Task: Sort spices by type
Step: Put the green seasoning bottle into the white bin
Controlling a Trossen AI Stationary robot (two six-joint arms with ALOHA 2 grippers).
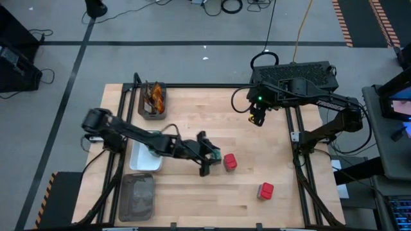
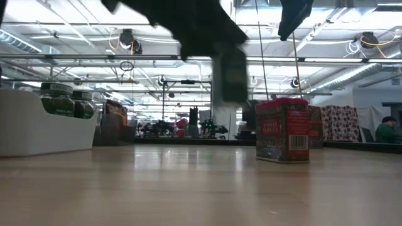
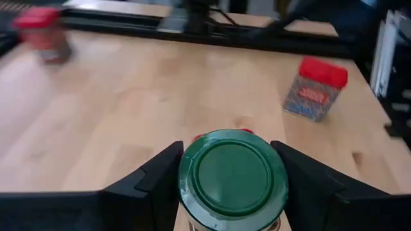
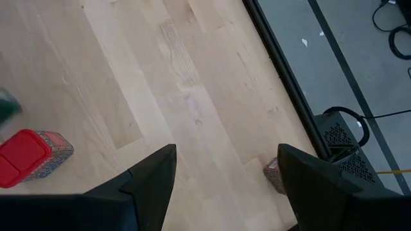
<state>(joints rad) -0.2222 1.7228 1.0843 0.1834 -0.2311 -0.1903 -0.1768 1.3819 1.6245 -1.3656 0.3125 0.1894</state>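
My left gripper (image 1: 210, 158) reaches out over the middle of the table, shut on a round jar with a green lid (image 3: 232, 176). One red boxy packet (image 1: 230, 161) stands on the table just right of it. A second red packet (image 1: 266, 190) stands nearer the front right. My right gripper (image 1: 258, 117) hangs open above the far right part of the table, with nothing between its fingers (image 4: 151, 179). Brown-orange sachets (image 1: 155, 96) lie in a grey tray at the far left. More green-lidded jars (image 2: 63, 100) sit in the white tray (image 2: 38, 135). My left gripper pinches the jar between its two fingers (image 3: 151, 186), which sit on opposite sides of it at the lid's rim (image 3: 186, 189). The fingers slant down from the table's left side. The jar is lid up, and the low view shows it clear of the table.
The white tray (image 1: 146, 160) stands at the left under my left arm. A grey tray (image 1: 137, 196) lies at the near left corner. Bare wood stretches across the middle and far side of the table. A black frame rail (image 4: 282, 77) runs along the right edge.
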